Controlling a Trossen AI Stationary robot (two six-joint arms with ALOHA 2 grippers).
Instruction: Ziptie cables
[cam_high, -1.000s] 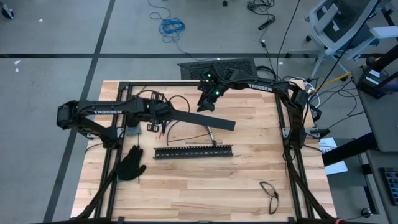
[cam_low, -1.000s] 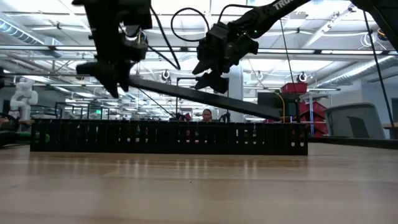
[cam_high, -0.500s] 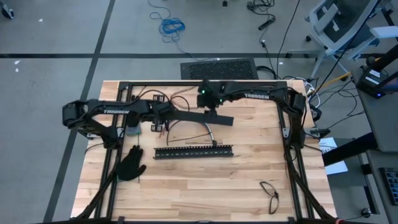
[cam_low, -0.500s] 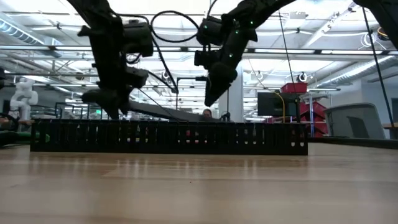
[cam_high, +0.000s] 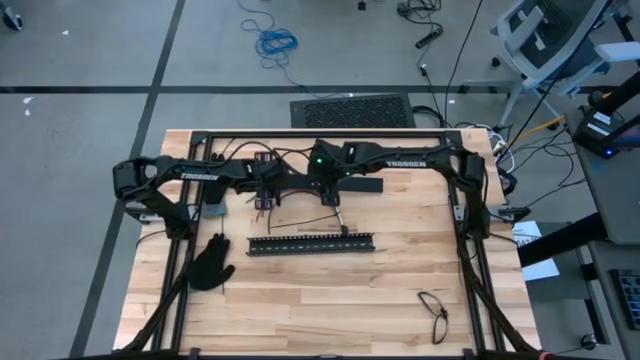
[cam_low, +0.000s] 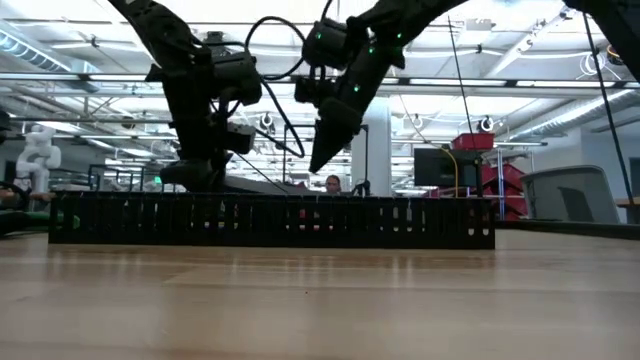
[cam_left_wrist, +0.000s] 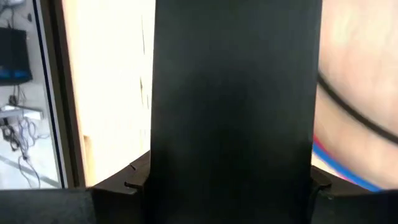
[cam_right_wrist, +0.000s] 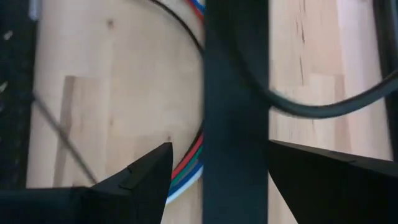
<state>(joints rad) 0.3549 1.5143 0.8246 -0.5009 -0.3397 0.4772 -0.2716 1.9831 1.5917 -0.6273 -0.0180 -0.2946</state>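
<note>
The loose bundle of thin red, blue, green and white cables (cam_right_wrist: 188, 169) lies on the pale wooden counter (cam_high: 400, 290), far of centre, directly under a long flat black bar (cam_high: 362, 186) that the left arm carries just above it. The left gripper (cam_high: 268, 186) has its jaws pinching the bar's left end, which fills the gap between them. The right gripper (cam_high: 328, 188) is open above the bar near its middle; its jaws are not pressing on it.

The wires look light, limp and springy, so they will likely splay and slide unless gathered. A hold near the middle of the bundle, where the strands run side by side, should keep them together for tying. The bar first needs to clear them.

Counted: 1 cable bundle showing 4 colours; 2 bars, the flat 1 held and 1 black slotted bar (cam_high: 312, 243) lying nearer; 1 black glove (cam_high: 210, 265) near left. No ziptie can be picked out for certain.
</note>
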